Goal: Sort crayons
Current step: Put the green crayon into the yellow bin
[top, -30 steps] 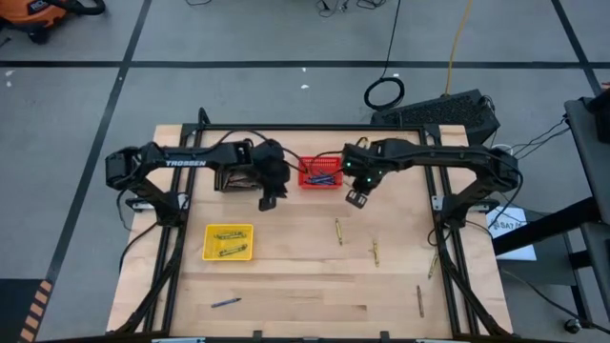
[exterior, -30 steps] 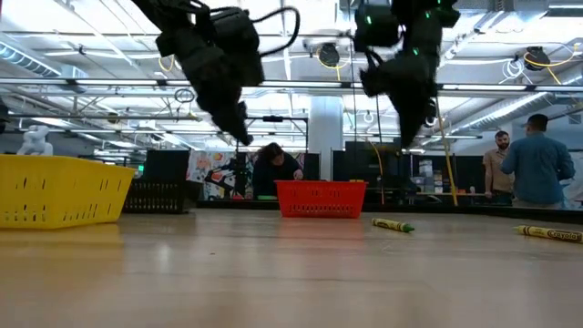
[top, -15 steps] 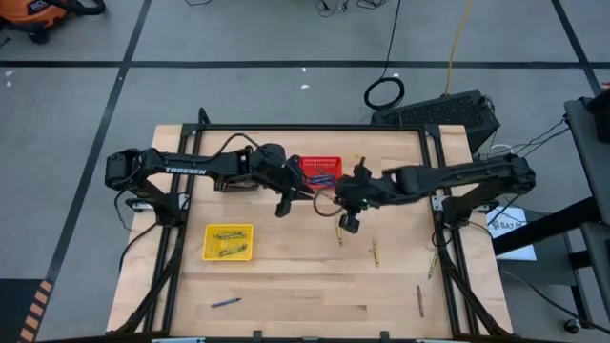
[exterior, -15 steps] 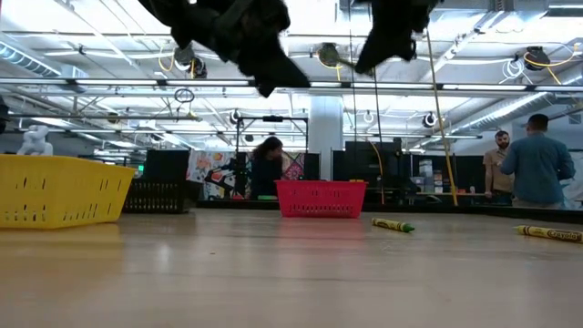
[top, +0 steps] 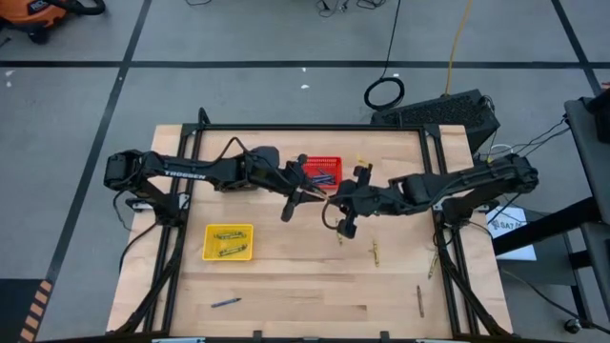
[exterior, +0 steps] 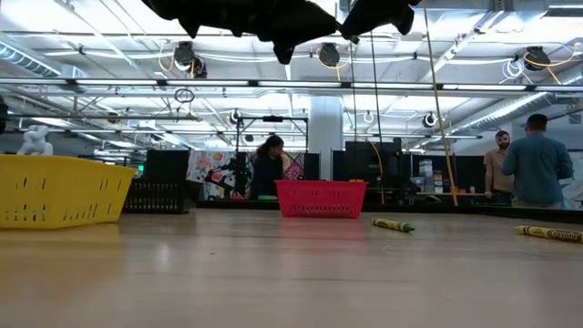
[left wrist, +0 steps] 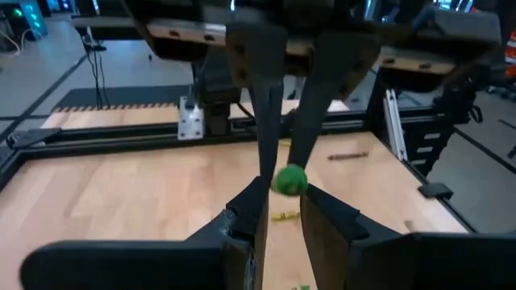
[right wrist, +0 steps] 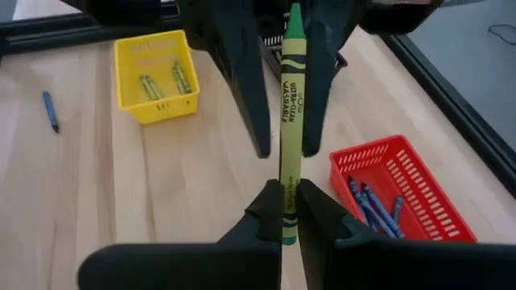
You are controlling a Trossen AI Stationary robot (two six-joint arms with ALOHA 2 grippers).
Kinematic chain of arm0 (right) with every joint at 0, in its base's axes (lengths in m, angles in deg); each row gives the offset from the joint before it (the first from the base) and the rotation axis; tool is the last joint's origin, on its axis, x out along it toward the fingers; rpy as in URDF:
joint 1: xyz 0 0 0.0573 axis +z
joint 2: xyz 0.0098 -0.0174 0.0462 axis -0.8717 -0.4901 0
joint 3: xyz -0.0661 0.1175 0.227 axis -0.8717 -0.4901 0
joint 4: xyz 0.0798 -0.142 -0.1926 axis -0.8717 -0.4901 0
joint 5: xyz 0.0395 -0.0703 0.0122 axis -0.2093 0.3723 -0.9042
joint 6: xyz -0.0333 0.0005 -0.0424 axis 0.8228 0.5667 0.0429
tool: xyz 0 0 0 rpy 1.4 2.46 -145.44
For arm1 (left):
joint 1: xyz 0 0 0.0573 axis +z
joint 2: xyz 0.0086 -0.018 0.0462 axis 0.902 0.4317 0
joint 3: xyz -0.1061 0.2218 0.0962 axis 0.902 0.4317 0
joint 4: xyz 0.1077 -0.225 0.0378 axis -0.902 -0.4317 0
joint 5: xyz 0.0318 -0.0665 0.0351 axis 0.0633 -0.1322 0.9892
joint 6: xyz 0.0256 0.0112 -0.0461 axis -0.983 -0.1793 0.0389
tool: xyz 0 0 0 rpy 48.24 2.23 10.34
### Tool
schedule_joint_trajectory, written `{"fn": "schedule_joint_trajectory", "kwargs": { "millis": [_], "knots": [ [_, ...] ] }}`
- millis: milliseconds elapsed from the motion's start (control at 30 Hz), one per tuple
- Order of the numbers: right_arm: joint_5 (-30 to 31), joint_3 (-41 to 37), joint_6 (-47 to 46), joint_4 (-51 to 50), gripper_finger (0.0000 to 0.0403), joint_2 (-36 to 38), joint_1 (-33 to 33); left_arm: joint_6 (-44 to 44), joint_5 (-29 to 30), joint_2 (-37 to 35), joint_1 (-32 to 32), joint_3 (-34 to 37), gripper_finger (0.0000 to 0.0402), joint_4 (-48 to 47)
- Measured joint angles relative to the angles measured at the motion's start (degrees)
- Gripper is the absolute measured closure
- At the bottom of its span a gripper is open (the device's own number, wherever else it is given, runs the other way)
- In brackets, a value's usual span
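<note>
- Along the near edge of the worktop (top: 286,314), a blue crayon (top: 226,302) and a brownish crayon (top: 418,300) are lying loose, well apart, waiting to be sorted.
- Further in, the yellow basket (top: 208,243) is holding a few yellow-green crayons (top: 227,234), so that colour is partly done.
- Level with it to the right, three more loose crayons are lying on the wood: one (top: 375,252) mid-worktop, one (top: 337,232) just under the arms, one (top: 431,265) by the right frame.
- Above the middle, the right claw (right wrist: 282,213) is gripping a yellow-green crayon (right wrist: 290,89) by one end, lifted clear of the worktop.
- The left claw (left wrist: 282,197) is meeting it in the air, standing open with one finger (right wrist: 246,89) on each side of the crayon's other end; this is looking like a handover not yet completed.
- At the far side, the red basket (top: 322,160) is holding several blue crayons (top: 322,177).
- Judging overall, sorting is roughly halfway: two baskets are filling, while five loose crayons and the held one are remaining.
</note>
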Motion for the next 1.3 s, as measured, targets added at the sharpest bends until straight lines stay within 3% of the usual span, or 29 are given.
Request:
{"fn": "schedule_joint_trajectory", "kwargs": {
  "millis": [467,733,833,1167,1300],
  "knots": [
    [0.0,0.0,2.0,1.9,0.0403,-0.1,0.0,0.1,-0.4,0.0,0.0,0.0,0.0325,2.8],
    [-0.3,0.0,2.0,1.8,0.0402,-0.1,0.0,0.0,-0.4,0.0,0.0,0.0,0.0388,2.5],
    [-0.4,0.0,1.2,1.5,0.0395,-0.1,0.0,0.0,-0.4,0.0,0.0,0.0,0.0389,1.7],
    [-0.5,0.0,-0.2,0.4,0.0355,0.0,0.0,0.0,-0.4,-0.8,-0.2,0.1,0.0388,-8.1],
    [-3.5,0.0,-1.1,0.6,0.0332,0.0,0.0,0.0,0.6,-2.1,-0.4,0.1,0.0388,-12.1]
  ]
}}
